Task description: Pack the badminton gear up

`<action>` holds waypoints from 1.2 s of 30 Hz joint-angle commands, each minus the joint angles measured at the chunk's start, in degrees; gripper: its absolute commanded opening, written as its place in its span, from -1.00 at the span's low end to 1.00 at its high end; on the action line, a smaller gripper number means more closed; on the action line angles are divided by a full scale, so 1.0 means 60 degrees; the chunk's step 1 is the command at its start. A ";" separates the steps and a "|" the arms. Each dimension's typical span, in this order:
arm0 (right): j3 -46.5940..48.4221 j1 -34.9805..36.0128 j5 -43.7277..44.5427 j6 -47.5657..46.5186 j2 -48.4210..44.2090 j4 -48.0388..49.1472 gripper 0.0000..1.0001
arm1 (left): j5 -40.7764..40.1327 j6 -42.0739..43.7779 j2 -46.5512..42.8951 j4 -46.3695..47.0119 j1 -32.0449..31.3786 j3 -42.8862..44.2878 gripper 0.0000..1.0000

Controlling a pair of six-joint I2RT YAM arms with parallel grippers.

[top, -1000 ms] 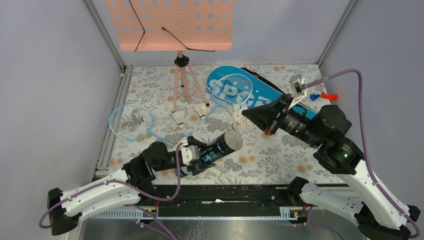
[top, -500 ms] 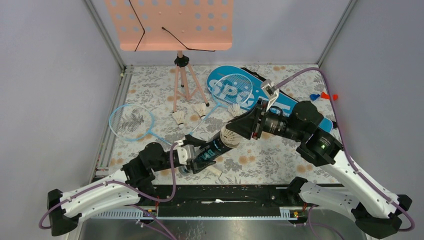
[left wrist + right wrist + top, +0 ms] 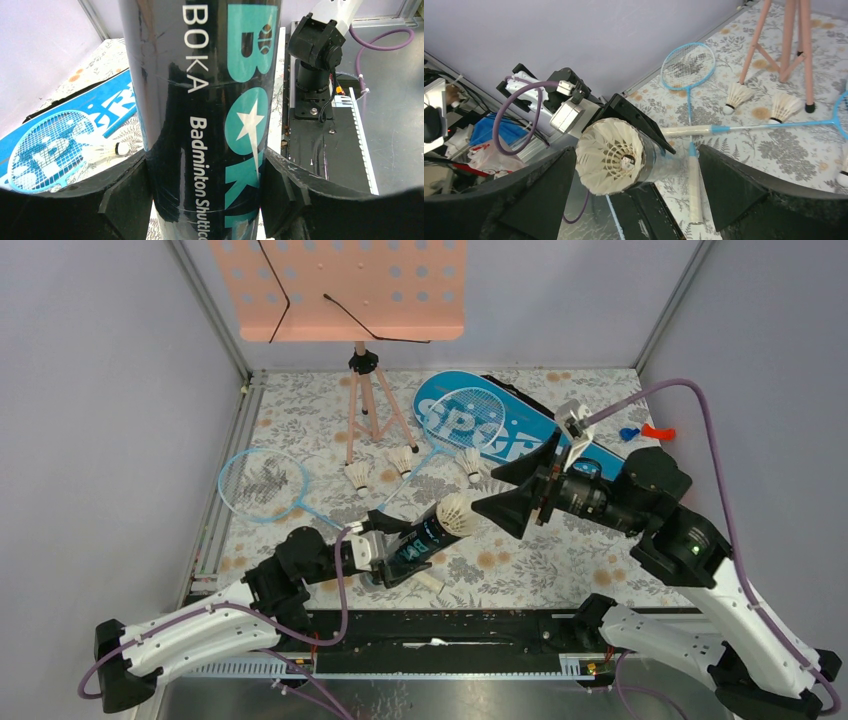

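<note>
Tube [image 3: 425, 537] long, black, lettered, tilted above table near front edge, clamped across its body by left gripper [image 3: 400, 548]; both pads pressed on tube sides in left wrist view. White shuttlecock [image 3: 457, 512] seated in tube's open mouth, feathers outward. Right gripper [image 3: 485, 490] spread wide, empty, just off that mouth, fingers apart from shuttlecock in right wrist view. Three loose shuttlecocks [image 3: 402, 460] on table, two between rackets, one by right racket's head. One racket [image 3: 262, 483] flat at left, other racket [image 3: 470, 415] head lying on blue bag [image 3: 520, 430] at rear.
</note>
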 commanded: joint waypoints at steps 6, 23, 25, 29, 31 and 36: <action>0.1431 0.0032 0.0491 -0.1376 0.0963 -0.3115 0.99 | 0.0347 0.0146 -0.0056 0.0778 -0.0011 0.0124 -0.72; 0.1838 0.0507 0.1176 -0.1572 0.3613 -0.3429 0.99 | 0.0378 0.0249 -0.0266 0.0682 -0.0011 0.0067 -0.73; 0.1678 0.0603 0.0820 -0.1500 0.3784 -0.3257 0.99 | 0.0375 0.0263 -0.0350 0.0688 -0.0013 0.0042 -0.73; 0.1402 0.0837 0.0341 -0.1424 0.4086 -0.3001 0.99 | 0.0441 0.0293 -0.0461 0.0759 -0.0011 -0.0013 -0.74; 0.1206 0.0901 -0.0080 -0.1372 0.4223 -0.2686 0.99 | 0.0469 0.0293 -0.0465 0.0808 -0.0011 -0.0034 -0.74; 0.1372 0.0909 -0.0529 -0.1533 0.4152 -0.2467 0.99 | 0.0322 0.0306 -0.0396 0.0705 -0.0011 -0.0065 -0.75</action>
